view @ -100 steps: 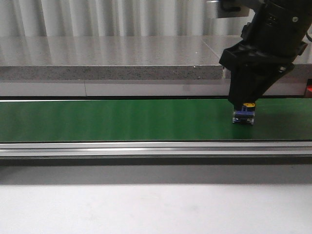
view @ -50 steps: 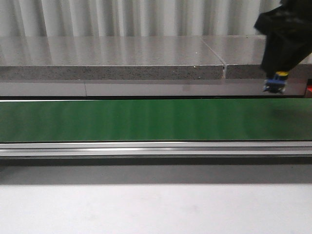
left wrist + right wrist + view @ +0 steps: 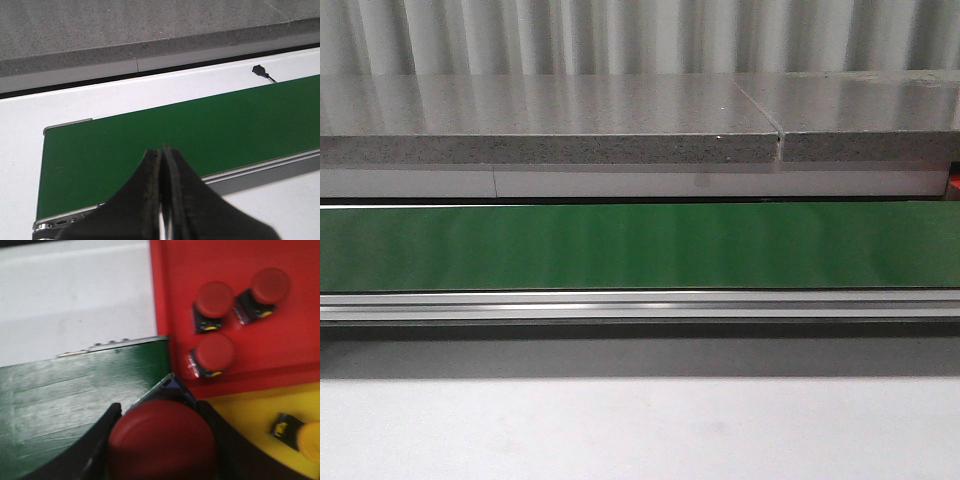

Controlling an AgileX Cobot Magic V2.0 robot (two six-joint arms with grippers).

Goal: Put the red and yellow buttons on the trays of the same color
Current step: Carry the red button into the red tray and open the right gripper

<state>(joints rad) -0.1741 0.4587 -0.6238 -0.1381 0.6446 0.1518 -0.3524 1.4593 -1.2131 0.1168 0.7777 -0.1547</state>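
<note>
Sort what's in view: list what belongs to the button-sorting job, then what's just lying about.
Job:
- red button gripped by the right gripper
- red tray, holding three red buttons
- yellow tray, holding a yellow button
- green conveyor belt

Lying about:
- black cable plug
- grey stone ledge

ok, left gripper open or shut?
Shut. In the left wrist view the left gripper has its two dark fingers pressed together with nothing between them, above the green conveyor belt.

Workshop: green conveyor belt point(image 3: 620, 245)
</note>
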